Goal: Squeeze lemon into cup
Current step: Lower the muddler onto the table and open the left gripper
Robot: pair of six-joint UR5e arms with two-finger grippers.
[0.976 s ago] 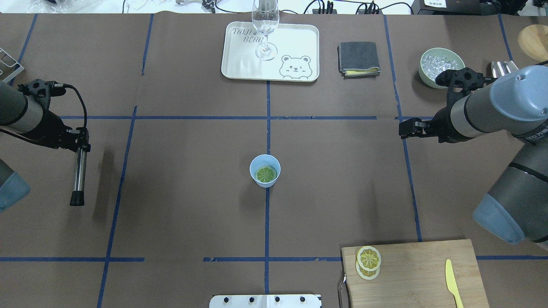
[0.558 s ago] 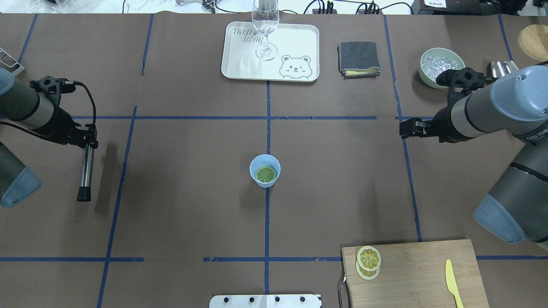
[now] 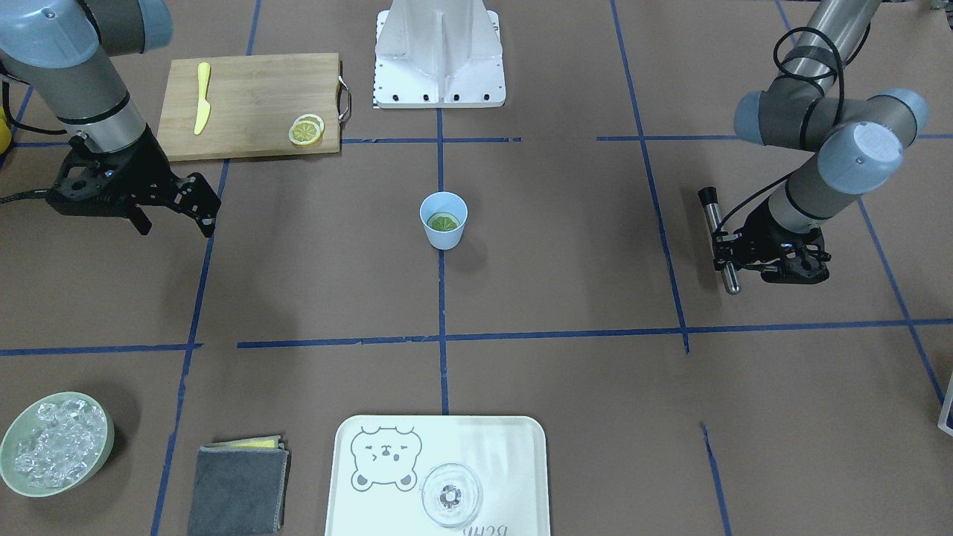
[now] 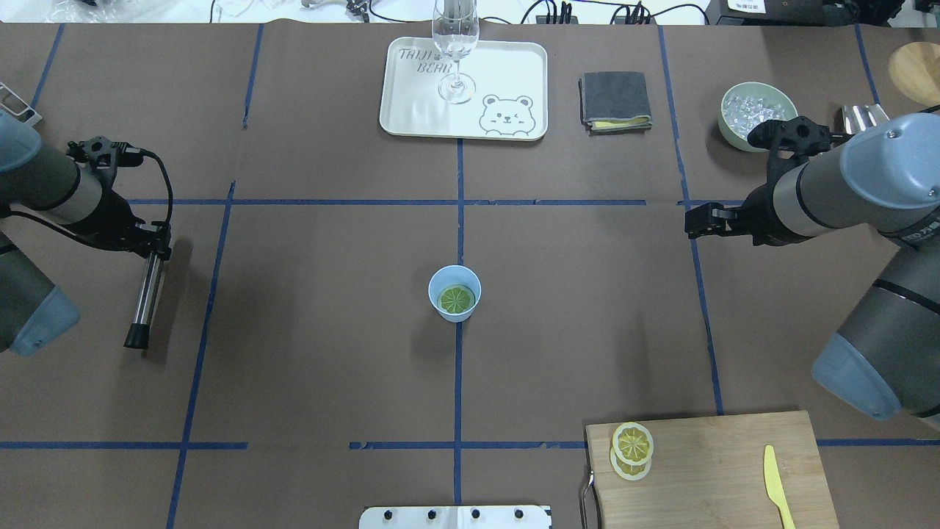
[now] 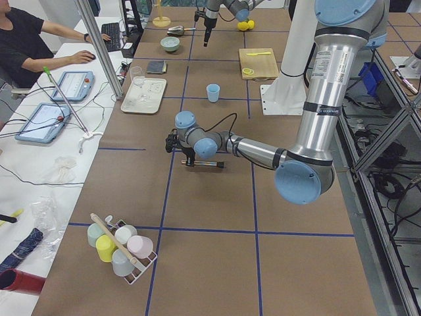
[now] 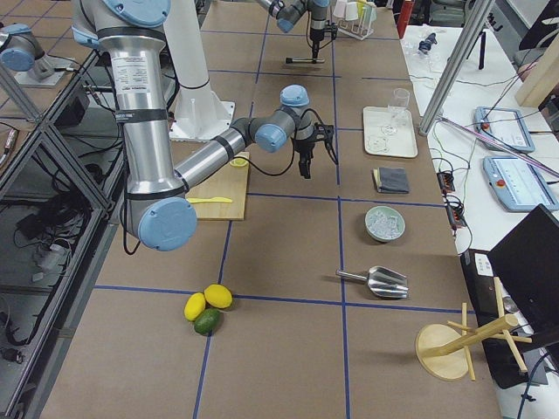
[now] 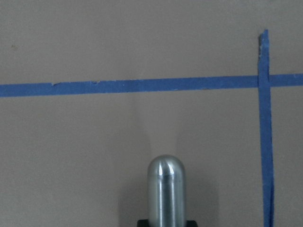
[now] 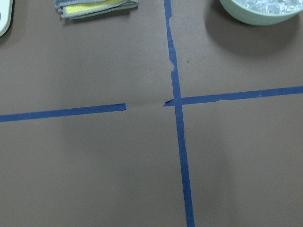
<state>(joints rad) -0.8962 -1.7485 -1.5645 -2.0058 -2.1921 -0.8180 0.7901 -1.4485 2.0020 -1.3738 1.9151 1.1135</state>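
Observation:
The light blue cup [image 4: 433, 286] stands at the table's middle and also shows in the front view [image 3: 443, 237]. One lime slice [image 4: 456, 298] lies flat inside it [image 3: 444, 221]. Two lemon slices [image 4: 632, 443] are stacked on the cutting board [image 4: 720, 470]. My left gripper [image 4: 156, 252] is far left of the cup, shut on a metal rod [image 4: 145, 294] with a black tip; the rod's rounded end shows in the left wrist view [image 7: 165, 189]. My right gripper [image 4: 690, 220] hovers far right of the cup, open and empty [image 3: 201, 212].
A white bear tray [image 4: 418, 110] with a clear stemmed glass [image 4: 456, 44] sits at the back. A folded grey cloth [image 4: 615, 99] and a green bowl of ice [image 4: 756, 110] lie back right. A yellow knife [image 4: 775, 481] lies on the board.
My left arm has carried the rod a little to the right and down, tilting it slightly. The right arm, cup and slices have not moved.

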